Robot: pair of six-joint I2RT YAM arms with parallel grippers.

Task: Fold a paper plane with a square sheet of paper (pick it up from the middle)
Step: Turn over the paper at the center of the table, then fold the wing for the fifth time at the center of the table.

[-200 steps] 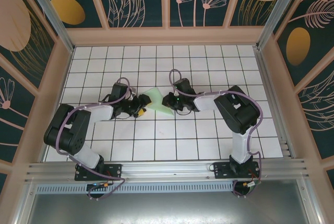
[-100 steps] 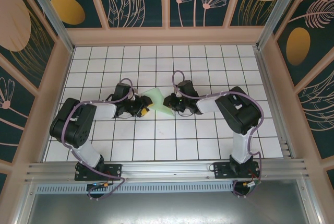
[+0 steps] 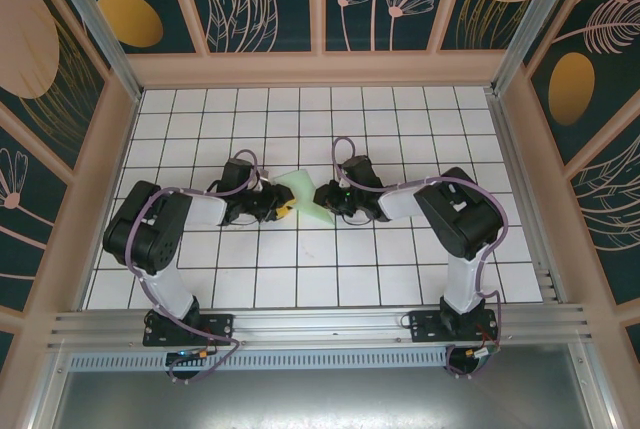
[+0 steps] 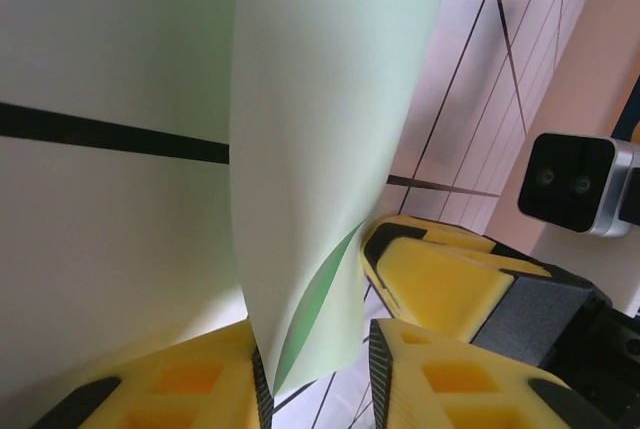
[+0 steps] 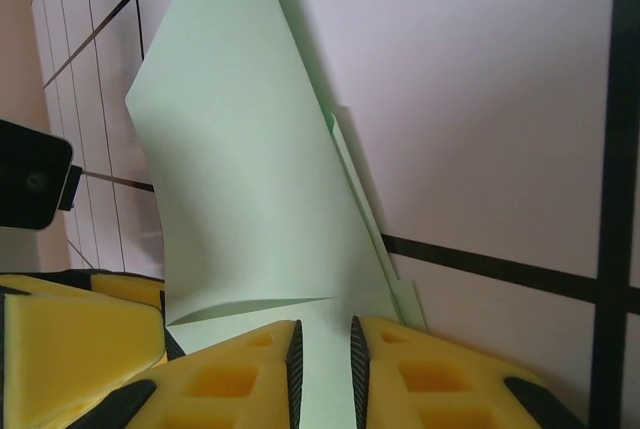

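Note:
The square sheet of paper [image 3: 303, 193] is pale mint green and folded into a pointed wedge, lying mid-table between both grippers. My left gripper [image 3: 281, 208] is at its left edge. In the left wrist view a raised doubled flap of the paper [image 4: 320, 149] stands between the jaws of my left gripper [image 4: 315, 349], touching the left pad, with a gap to the right pad. My right gripper [image 3: 323, 196] is at the paper's right edge. In the right wrist view my right gripper [image 5: 323, 341] has its jaws a narrow slit apart over the paper [image 5: 250, 199], which shows through the slit.
White tiled tabletop [image 3: 400, 129] with black grid lines, walled by wooden rails and patterned panels. The two grippers are close together: a yellow finger of the right gripper [image 4: 450, 284] shows beside my left jaws. Free tiles lie behind and in front of the paper.
My left arm has swung in toward the paper and its jaws have narrowed around the raised flap. The right gripper has edged slightly toward the arm bases, its jaws barely wider.

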